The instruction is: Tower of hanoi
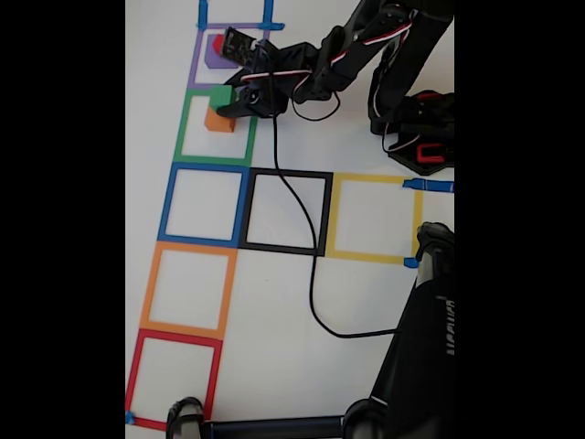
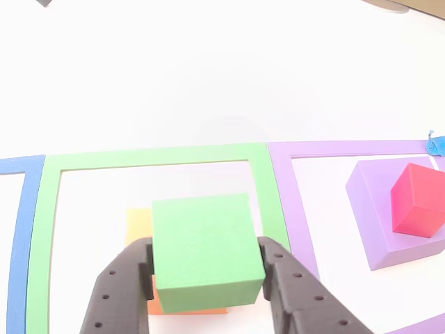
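White tabletop [image 1: 274, 302] w/ coloured tape squares. Gripper [image 2: 207, 268] clenched on green cube [image 2: 203, 250] atop orange cube [image 1: 219, 120], inside green tape square [image 1: 216, 128]. Red cube [image 2: 415, 198] on purple cube [image 2: 372, 209] in purple square [image 2: 292, 202].

White table [image 1: 274, 366] carries taped square outlines: purple [image 1: 196, 64], green [image 1: 186, 128], blue [image 1: 170, 201], orange [image 1: 151, 283], red [image 1: 135, 375], black [image 1: 325, 215], yellow [image 1: 416, 219]. Black cable [image 1: 311, 274] crosses the black square. Black tripod leg [image 1: 420, 357] stands at lower right.

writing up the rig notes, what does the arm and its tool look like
The arm is black, with red-and-white wires along its links and a black cable trailing over the table. The tool has two dark matte fingers dotted with small round holes.
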{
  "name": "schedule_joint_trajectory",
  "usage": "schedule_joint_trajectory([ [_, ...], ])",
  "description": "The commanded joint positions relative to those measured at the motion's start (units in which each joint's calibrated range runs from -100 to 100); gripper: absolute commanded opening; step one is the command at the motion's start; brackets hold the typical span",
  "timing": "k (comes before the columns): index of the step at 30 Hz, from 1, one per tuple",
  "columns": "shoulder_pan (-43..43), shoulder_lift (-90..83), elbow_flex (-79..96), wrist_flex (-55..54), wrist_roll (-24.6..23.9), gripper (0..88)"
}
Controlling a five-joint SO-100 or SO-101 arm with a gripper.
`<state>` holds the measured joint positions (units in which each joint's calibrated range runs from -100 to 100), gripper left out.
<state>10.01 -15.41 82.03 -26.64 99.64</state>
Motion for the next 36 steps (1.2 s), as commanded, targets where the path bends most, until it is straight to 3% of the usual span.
schedule_joint_trajectory([
  [1, -1.47, 1.48, -3.94, -1.86, 0.36, 1.5],
  [36, -2.72, 6.40, -2.03, -7.12, 0.36, 2.3],
])
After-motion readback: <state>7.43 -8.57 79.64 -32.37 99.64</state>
